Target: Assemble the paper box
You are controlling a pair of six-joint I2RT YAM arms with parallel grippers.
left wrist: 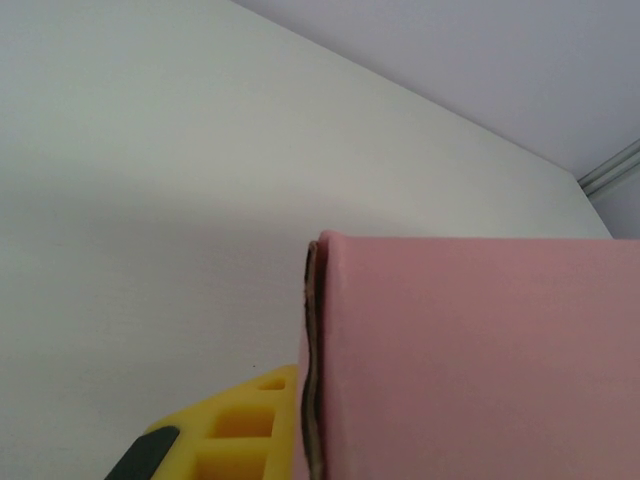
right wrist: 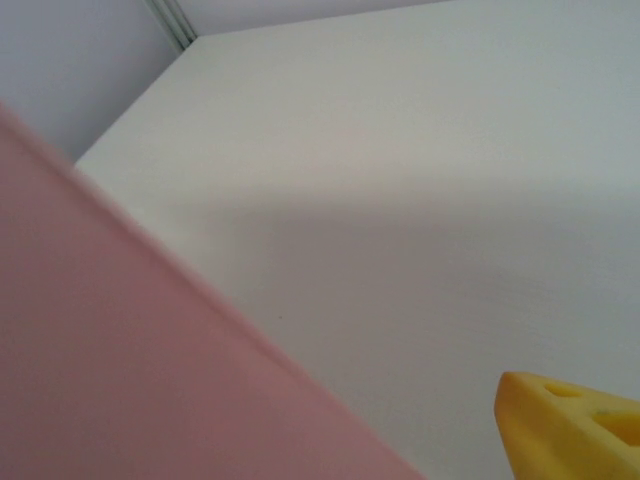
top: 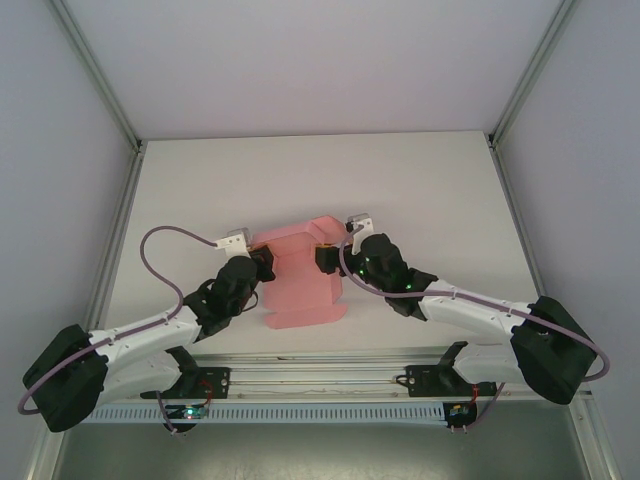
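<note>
Fingers (left wrist: 235, 430) of the left gripper (top: 265, 263) are pinching the left edge of the paper box (top: 300, 285); fingers (right wrist: 570, 425) of the right gripper (top: 326, 258) are standing spread wide at its right edge. That box is held above the table (top: 420, 190), between both grippers.

The far half of the surface (top: 300, 175) is bare out to both far corners, and strips along its left and right edges are free too. Toward the middle of the near edge the paper box (top: 300, 285) blocks the way, with the left gripper (top: 263, 262) and right gripper (top: 325, 258) hard against its sides. Room in front of the box looks scant, though the arms partly hide it.
</note>
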